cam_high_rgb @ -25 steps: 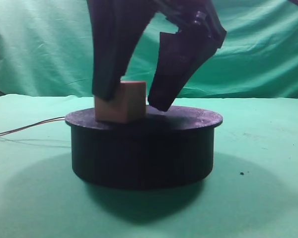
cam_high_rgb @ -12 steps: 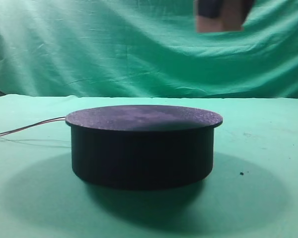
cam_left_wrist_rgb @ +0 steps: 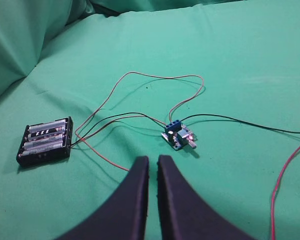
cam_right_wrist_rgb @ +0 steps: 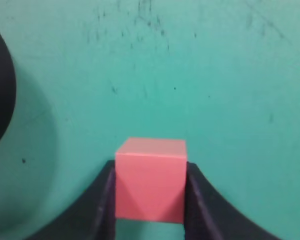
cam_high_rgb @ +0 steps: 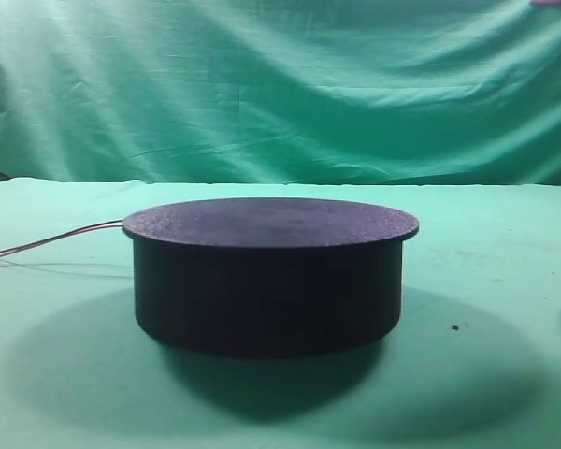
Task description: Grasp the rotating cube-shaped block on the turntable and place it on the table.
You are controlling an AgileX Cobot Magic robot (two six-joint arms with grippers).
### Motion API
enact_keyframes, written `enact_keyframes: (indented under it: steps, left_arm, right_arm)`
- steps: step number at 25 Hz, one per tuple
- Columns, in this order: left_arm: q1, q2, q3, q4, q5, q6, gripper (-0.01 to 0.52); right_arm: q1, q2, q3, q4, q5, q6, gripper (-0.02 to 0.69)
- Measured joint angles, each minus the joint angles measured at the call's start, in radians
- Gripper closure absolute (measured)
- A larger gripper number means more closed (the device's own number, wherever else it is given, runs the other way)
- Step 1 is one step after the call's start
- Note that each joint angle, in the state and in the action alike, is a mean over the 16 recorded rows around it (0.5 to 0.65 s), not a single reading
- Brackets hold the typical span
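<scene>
Green cloth over the tabletop (cam_high_rgb: 505, 281), wrinkled, and sitting right on it the black turntable (cam_high_rgb: 266, 276) with thin wires (cam_high_rgb: 47, 245) trailing left, plus over by the left arm a battery holder (cam_left_wrist_rgb: 44, 141) wired to a little blue circuit board (cam_left_wrist_rgb: 179, 137).

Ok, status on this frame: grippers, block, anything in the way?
Right gripper shut on the cube-shaped block, above table, off turntable. Left gripper shut, empty. Nothing below block.
</scene>
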Motion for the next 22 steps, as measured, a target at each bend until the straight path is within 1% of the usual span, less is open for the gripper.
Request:
enact_keyframes:
  steps: [3,6,9,14,16,19,22]
  left_arm:
    - [0.000,0.000,0.000,0.000,0.000,0.000,0.514]
    - [0.000,0.000,0.000,0.000,0.000,0.000,0.514]
    - [0.000,0.000,0.000,0.000,0.000,0.000,0.514]
    - [0.000,0.000,0.000,0.000,0.000,0.000,0.514]
    - [0.000,0.000,0.000,0.000,0.000,0.000,0.514]
    - [0.000,0.000,0.000,0.000,0.000,0.000,0.514]
    - [0.000,0.000,0.000,0.000,0.000,0.000,0.514]
  right_arm:
    - [0.000,-0.022,-0.009,0.001,0.010,0.008,0.238]
    - [0.000,-0.076,-0.019,-0.002,0.045,0.018,0.275]
    - [0.000,-0.156,-0.027,-0.006,0.091,0.028,0.355]
    - [0.000,-0.336,-0.008,-0.015,0.164,0.039,0.540]
    - [0.000,-0.416,0.016,-0.018,0.183,0.040,0.601]
    - [0.000,-0.534,0.061,-0.019,0.191,0.040,0.652]
    - [0.000,-0.645,0.109,-0.007,0.179,0.039,0.665]
